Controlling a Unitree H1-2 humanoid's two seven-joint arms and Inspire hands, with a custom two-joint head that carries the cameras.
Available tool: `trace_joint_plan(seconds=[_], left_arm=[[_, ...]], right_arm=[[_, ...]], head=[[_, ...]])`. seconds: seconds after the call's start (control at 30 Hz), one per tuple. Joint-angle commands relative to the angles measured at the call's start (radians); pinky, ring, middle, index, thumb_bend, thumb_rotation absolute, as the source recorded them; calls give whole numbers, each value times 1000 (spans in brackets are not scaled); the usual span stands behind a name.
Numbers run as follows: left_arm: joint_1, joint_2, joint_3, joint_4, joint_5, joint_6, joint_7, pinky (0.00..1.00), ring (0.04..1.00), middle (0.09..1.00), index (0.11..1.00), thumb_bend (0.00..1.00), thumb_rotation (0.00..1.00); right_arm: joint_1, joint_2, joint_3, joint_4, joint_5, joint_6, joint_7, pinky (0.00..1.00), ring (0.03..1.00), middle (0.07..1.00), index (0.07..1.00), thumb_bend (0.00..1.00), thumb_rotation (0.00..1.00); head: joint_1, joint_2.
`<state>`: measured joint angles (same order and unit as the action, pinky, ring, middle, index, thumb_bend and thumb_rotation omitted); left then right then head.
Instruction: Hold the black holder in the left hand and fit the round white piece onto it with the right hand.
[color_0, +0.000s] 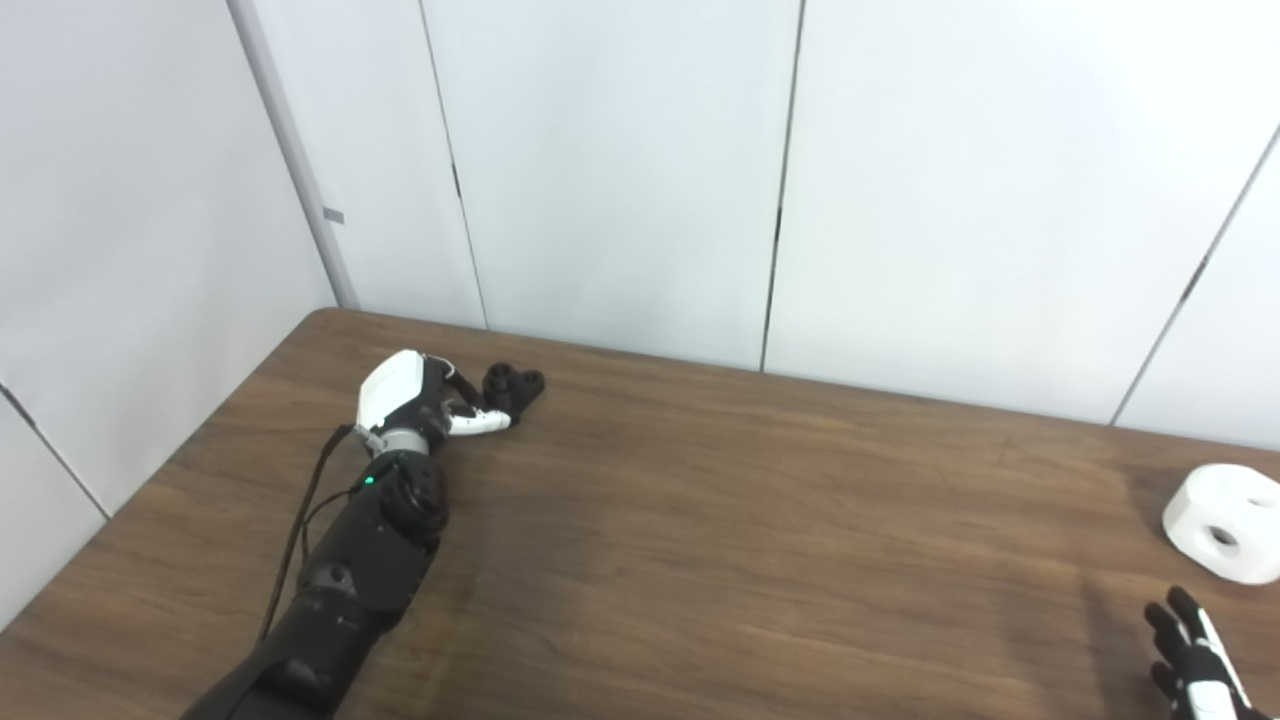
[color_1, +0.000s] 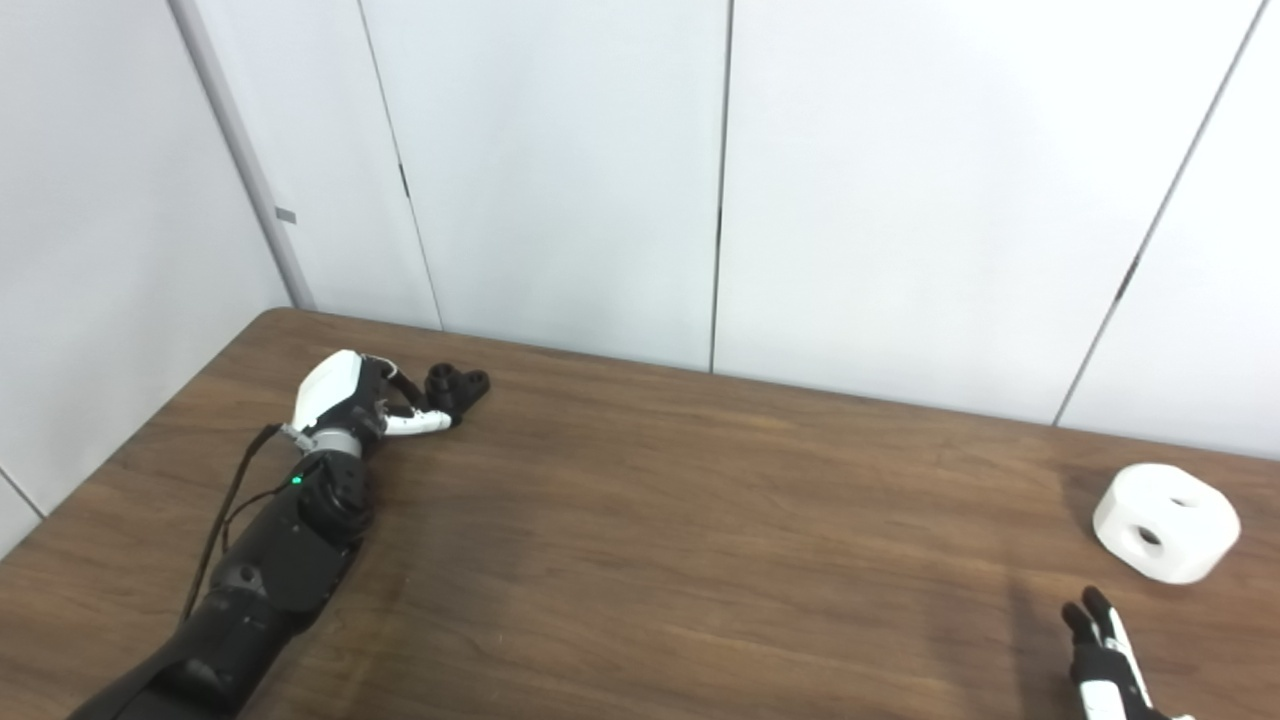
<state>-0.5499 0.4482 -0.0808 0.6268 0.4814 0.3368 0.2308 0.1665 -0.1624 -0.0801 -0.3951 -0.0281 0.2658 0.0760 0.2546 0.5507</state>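
left hand (color_0: 420, 400) at black holder (color_0: 513, 385) | right hand (color_1: 1105, 650) near round white piece (color_1: 1165, 520)

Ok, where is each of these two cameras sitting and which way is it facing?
Left eye view: on the head, left side, looking down and forward over the table to the wall; shows the left hand at the black holder and the right hand near the white piece.
Right eye view: same head, a little to the right, same aim; everything sits further left in the picture.
Shared: both arms, holder, white piece, table.
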Motion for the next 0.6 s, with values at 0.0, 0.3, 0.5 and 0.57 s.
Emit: trace_joint_plan(seconds=[0.0,0.3,0.5,0.57], left_arm=[[-32,14,-16,10,8,-10,-12,1000,923,799,483,523,49],[-20,20,-22,-13,-5,-19,-28,1000,927,801,484,522,48],[9,23,-32,-91,-1,-11,-61,1000,922,802,485,522,47],[21,23,-36,-123,-3,-13,-78,1000,913,800,485,522,48]], right_arm=[[-20,-9,-10,-36,-1,-24,-8,1000,990,967,1000,566,1000],[-25,-1,-5,-37,1,-26,-9,1000,1000,969,1000,548,1000],[-25,5,1,-35,-13,-26,-16,1000,1000,965,1000,547,1000],[-26,8,3,-34,-13,-26,-17,1000,1000,968,1000,546,1000]], head=[[0,1],[-21,2],[-33,5],[-37,6]])
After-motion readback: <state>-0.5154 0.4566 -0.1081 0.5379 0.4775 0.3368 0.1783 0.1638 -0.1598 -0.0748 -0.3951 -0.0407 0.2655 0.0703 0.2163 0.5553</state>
